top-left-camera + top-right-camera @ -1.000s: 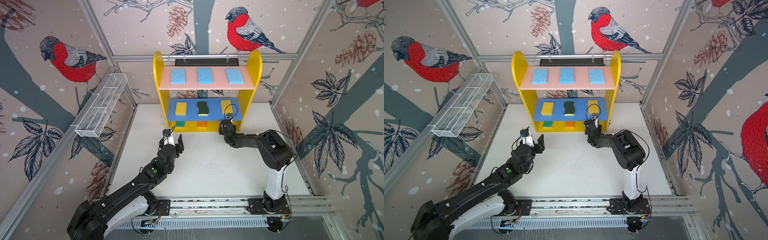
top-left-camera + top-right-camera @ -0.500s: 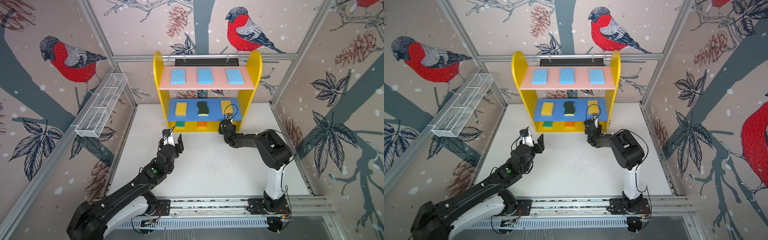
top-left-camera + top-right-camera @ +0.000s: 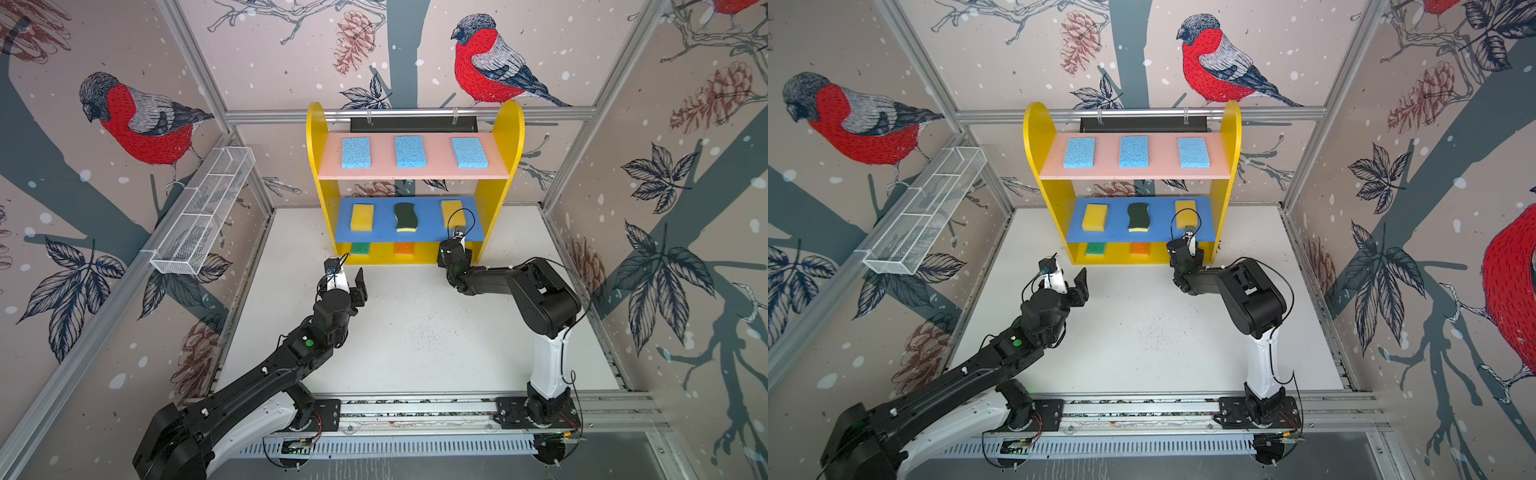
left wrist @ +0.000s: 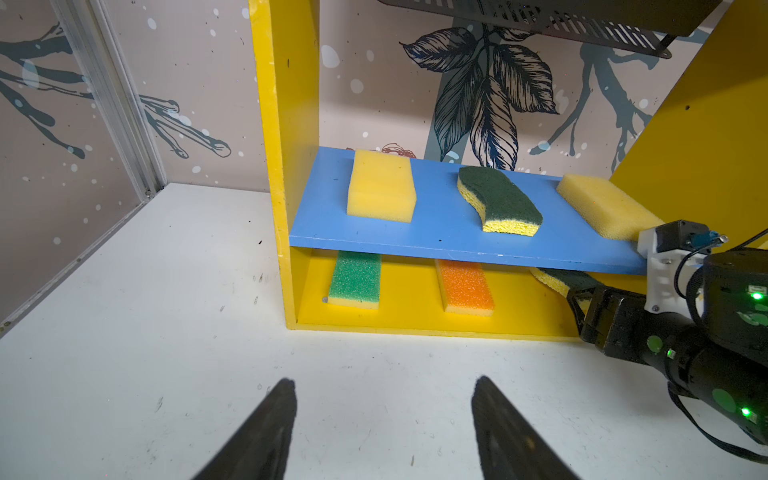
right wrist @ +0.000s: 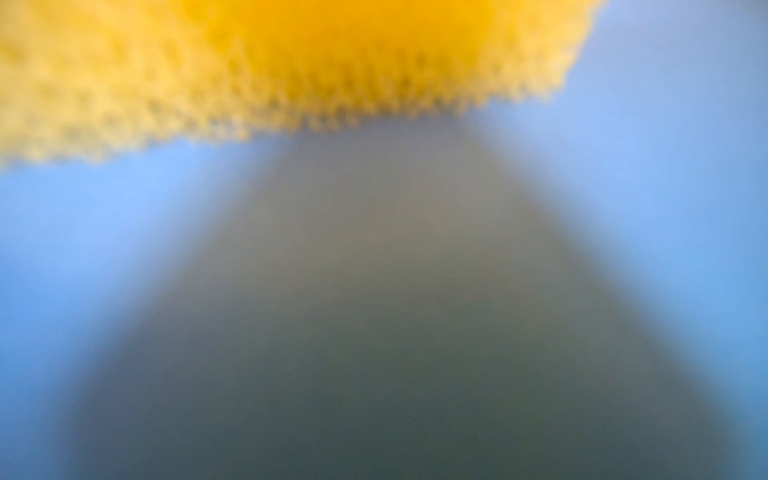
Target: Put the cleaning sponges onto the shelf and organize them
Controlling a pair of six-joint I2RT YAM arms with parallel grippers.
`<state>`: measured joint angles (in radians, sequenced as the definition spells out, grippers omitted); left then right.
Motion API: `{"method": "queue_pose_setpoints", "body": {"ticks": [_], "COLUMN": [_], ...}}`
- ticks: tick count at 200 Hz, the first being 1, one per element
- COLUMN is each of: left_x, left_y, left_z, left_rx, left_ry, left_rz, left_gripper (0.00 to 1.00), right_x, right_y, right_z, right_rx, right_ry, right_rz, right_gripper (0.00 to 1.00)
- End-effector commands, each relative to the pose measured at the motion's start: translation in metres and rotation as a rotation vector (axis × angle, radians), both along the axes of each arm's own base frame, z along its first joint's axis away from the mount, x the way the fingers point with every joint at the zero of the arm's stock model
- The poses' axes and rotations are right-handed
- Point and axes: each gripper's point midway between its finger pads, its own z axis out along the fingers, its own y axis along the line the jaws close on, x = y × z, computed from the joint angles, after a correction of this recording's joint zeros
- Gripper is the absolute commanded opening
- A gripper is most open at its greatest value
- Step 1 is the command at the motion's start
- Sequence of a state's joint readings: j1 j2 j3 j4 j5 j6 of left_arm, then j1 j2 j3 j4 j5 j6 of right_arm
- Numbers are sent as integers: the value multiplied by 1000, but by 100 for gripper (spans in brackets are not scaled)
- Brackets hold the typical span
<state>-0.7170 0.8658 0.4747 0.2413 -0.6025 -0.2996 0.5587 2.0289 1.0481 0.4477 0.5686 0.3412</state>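
Observation:
The shelf [image 3: 505, 137] stands at the back in both top views. Three light-blue sponges [image 3: 409, 151] lie on its pink top board. On the blue middle board are a yellow block [image 4: 380, 189], a wavy dark-green scourer [image 4: 498, 201] and another yellow block [image 4: 606, 210]. The yellow bottom holds a green-topped sponge [image 4: 356, 282] and an orange-topped sponge [image 4: 465, 286]. My right gripper [image 4: 584, 299] reaches under the blue board at the right, open at the near end of a second wavy scourer [image 4: 555, 277]. My left gripper [image 4: 382, 386] hovers open and empty over the white table before the shelf.
A long white wire-mesh basket [image 3: 203, 212] hangs on the left wall rail. The right wrist view is blurred, filled by yellow sponge and blue board. The white table floor [image 3: 415, 332] stretches between both arms; aluminium frame posts bound the cell.

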Motion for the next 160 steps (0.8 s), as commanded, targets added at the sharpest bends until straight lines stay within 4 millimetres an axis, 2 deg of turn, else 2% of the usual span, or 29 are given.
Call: {"method": "queue_pose_setpoints", "body": {"ticks": [1, 25, 73, 119, 160], "left_x": [1, 1, 1, 1, -2], "left_y": [0, 0, 0, 0, 2], "left_z": [8, 9, 9, 9, 13], "left_rx": [-26, -31, -35, -44, -55], "left_ry": [-26, -25, -24, -22, -25], "left_rz": [6, 8, 8, 7, 4], "left_gripper": [68, 68, 68, 68, 68], "right_x": [-42, -42, -43, -42, -51], "right_y": [-23, -26, -30, -21, -11], "right_z": [-64, -67, -65, -45, -25], "right_rx": [-119, -120, -122, -95, -63], "right_ry": [284, 295, 298, 261, 234], "right_rz": [10, 9, 5, 38, 82], "right_gripper": [69, 72, 72, 72, 71]}}
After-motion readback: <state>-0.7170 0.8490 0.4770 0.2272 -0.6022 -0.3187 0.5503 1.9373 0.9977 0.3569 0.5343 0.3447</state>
